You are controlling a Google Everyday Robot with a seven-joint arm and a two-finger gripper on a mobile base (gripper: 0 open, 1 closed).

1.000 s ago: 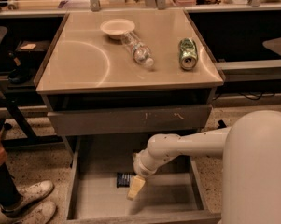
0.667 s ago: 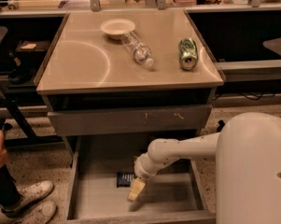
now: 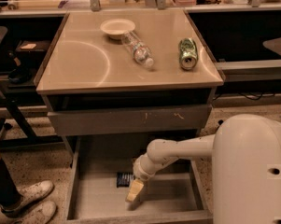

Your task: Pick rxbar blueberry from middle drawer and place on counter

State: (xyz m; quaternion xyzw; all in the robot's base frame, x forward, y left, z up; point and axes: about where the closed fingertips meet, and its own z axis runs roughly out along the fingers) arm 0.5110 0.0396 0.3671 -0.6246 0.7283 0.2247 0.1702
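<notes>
The rxbar blueberry (image 3: 124, 179), a small dark navy bar, lies flat on the floor of the open middle drawer (image 3: 170, 197), left of centre. My gripper (image 3: 134, 192) reaches down into the drawer from the white arm at the right. It hangs just right of and in front of the bar, close to it. Its pale fingers (image 3: 135, 189) point down at the drawer floor. The beige counter (image 3: 84, 59) tops the grey cabinet above.
On the counter lie a white bowl (image 3: 117, 28), a clear plastic bottle (image 3: 138, 50) on its side and a green crushed can (image 3: 188, 53). A grey drawer front (image 3: 130, 120) with scratches sits above the open drawer. A person's shoes (image 3: 25, 202) stand at the lower left.
My gripper has shifted very slightly in the drawer beside the bar. The bar and the counter items have not moved.
</notes>
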